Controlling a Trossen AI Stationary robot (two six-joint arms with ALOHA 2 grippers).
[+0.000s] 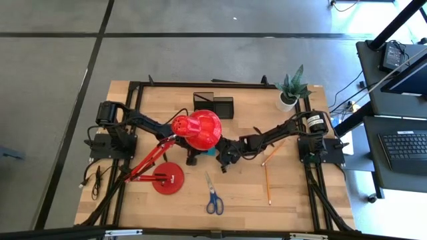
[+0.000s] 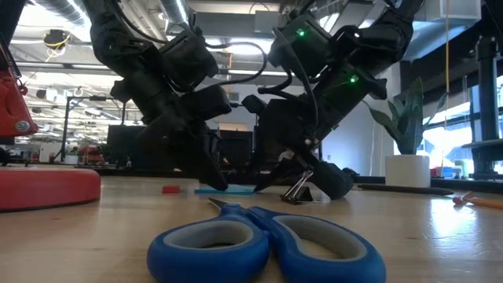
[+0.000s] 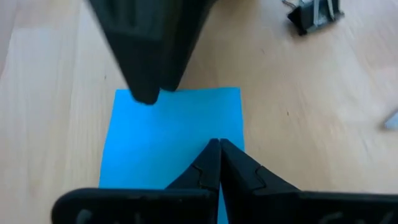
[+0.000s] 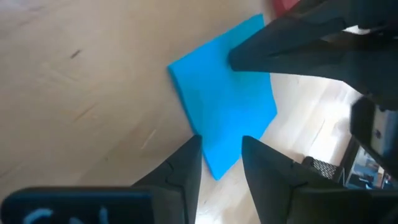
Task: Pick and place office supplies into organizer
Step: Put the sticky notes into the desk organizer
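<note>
A flat blue note pad [image 3: 174, 130] lies on the wooden table near its middle, under the red lamp head [image 1: 197, 131]. My left gripper [image 3: 217, 148] is shut, its tips on the pad. My right gripper [image 4: 221, 146] comes from the opposite side and is part open around a corner of the pad. Blue-handled scissors [image 1: 213, 197] lie toward the near edge and pencils [image 1: 267, 181] to the right. A black binder clip [image 3: 314, 15] rests beside the pad. The black organizer [image 1: 213, 105] stands at the far edge. My left gripper presses its shut fingertips down on the pad's top face [image 3: 208, 134], near the edge closest to it, slanting down from the table's left. The pad lies flat on the table. My right gripper has the pad's corner [image 4: 219, 163] between its two fingers, one finger [image 4: 189, 155] against each edge of the corner, slanting down from the table's right. The pad stays flat on the wood.
The red lamp's round base [image 1: 168, 179] sits at the near left and its head hangs over both grippers. A potted plant [image 1: 291, 90] stands at the far right. A small red piece [image 2: 170, 189] lies left of the pad.
</note>
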